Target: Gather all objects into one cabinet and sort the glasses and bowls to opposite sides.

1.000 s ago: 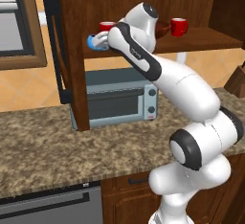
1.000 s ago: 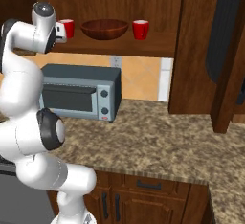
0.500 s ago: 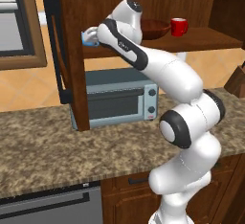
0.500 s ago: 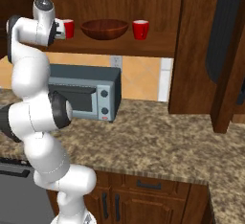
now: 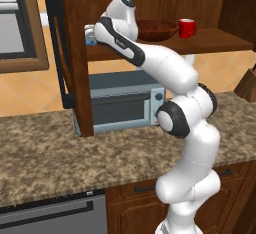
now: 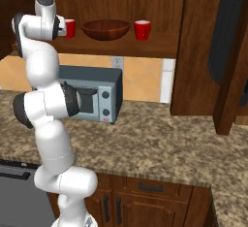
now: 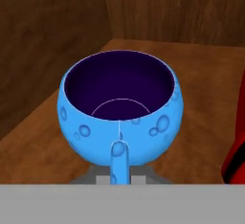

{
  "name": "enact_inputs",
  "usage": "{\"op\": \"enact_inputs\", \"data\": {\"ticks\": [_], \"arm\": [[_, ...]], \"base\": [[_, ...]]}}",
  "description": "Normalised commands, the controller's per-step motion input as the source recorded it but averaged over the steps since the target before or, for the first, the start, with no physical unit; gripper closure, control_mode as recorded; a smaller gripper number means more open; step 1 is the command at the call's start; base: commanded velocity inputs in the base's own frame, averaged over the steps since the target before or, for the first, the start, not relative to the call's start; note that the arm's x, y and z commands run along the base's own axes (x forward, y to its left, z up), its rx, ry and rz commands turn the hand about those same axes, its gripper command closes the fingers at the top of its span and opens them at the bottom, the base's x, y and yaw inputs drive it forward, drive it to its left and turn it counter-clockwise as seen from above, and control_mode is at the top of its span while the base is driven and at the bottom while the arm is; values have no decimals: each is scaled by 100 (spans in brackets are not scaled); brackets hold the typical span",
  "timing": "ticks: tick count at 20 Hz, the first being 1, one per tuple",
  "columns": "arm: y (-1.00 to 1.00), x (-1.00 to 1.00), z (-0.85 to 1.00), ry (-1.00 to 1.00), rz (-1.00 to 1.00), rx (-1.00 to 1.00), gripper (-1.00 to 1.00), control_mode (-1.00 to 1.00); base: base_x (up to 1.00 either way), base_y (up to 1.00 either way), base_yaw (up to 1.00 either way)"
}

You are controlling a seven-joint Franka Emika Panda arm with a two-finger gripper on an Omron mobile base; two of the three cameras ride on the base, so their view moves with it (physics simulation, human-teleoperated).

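Upper left of the left base view, the arm reaches to the left end of the cabinet (image 5: 150, 3) shelf, its gripper (image 5: 90, 34) at the door's edge with a sliver of the blue cup (image 5: 91, 40) showing under it. Right of the arm on the same shelf sit the bowl (image 5: 157, 29) and a red mug (image 5: 187, 27). Against the earlier frames, the elbow has swung up and left and the hand has travelled left along the shelf.

Upper left of the right base view, the wrist hides the shelf's left end; a second mug (image 6: 69, 28) peeks out just right of it, then the bowl (image 6: 106, 28) at centre, then the other mug (image 6: 142, 29). Earlier, the hand was already up at the shelf, at about the same height.

Centre of the hand view, the cup (image 7: 119, 109) fills the middle, upright, handle toward the camera, and the claw is clamped together on that handle. Whether the cup rests on the shelf or hangs just above it, I cannot tell. A red mug (image 7: 237, 146) edges in at lower right.

By my judgement, gathering is nearly done: all four things are in the cabinet. Left to do: release the cup, and move the right mug past the bowl so glasses and bowl stand on opposite sides.
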Motion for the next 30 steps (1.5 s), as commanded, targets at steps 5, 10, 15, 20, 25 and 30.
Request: {"op": "enact_inputs", "data": {"ticks": [5,10,15,20,25,30], "arm": [[14,24,-30,3,0,-5,100,-100],[0,9,-36,1,0,-3,-100,-100],[0,0,-34,0,0,-1,-100,-100],[-6,-3,-10,0,-2,0,-100,-100],[-33,-48,0,-1,-6,0,-100,-100],[-67,-51,0,-2,-9,0,-100,-100]], "base": [[0,0,0],[0,0,0],[0,0,0],[0,0,0],[0,0,0],[0,0,0]]}}
